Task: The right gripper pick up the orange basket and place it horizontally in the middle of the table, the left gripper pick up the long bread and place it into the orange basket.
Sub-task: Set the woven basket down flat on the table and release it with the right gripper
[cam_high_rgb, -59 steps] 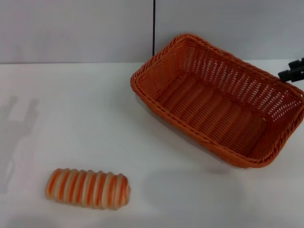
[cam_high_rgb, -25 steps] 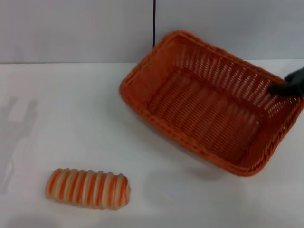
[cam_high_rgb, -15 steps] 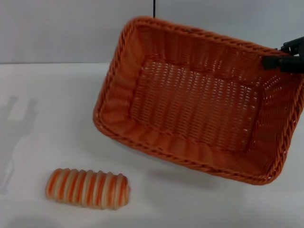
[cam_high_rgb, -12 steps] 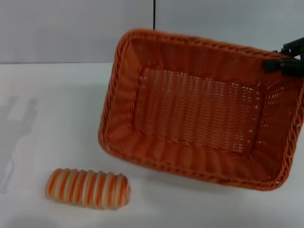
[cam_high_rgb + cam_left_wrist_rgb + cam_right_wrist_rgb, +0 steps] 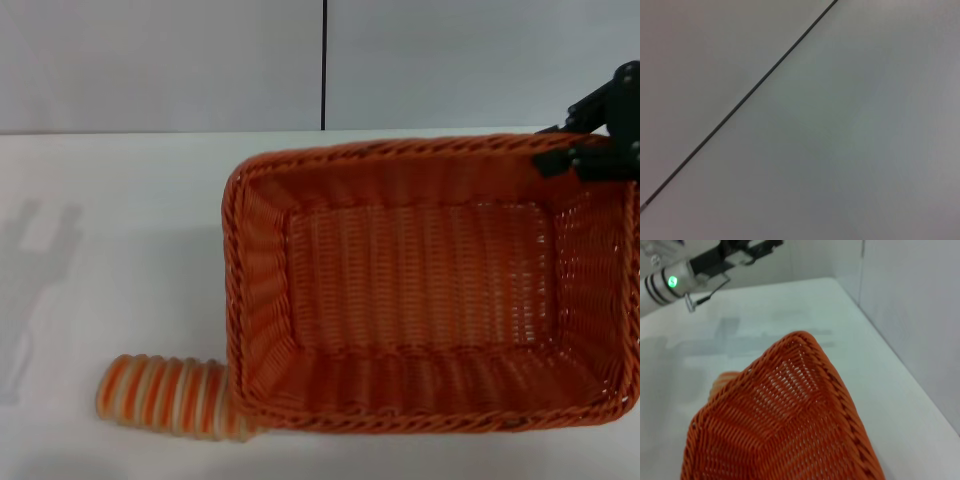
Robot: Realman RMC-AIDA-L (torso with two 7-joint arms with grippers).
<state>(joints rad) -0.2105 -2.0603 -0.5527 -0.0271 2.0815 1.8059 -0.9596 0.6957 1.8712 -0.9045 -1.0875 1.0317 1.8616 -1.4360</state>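
Note:
The orange basket (image 5: 420, 300) hangs above the white table (image 5: 120, 200), its long side lying left to right and its opening facing up. My right gripper (image 5: 585, 160) is shut on the braided rim at the basket's far right corner. In the right wrist view the basket (image 5: 790, 425) fills the lower part. The long bread (image 5: 160, 395), striped orange and cream, lies at the front left, with its right end hidden behind the basket's near left corner. My left gripper (image 5: 757, 247) hovers far off over the table's left side. Its forked shadow (image 5: 40, 230) shows two prongs apart.
A grey wall with a dark vertical seam (image 5: 324, 60) stands behind the table. The left wrist view shows only that grey wall and its seam (image 5: 740, 102). Bare tabletop lies to the left of the basket and behind it.
The basket has been lifted off the back right, turned from slanted to level left-to-right, and brought forward and left. It now covers the bread's right end. The bread has not moved.

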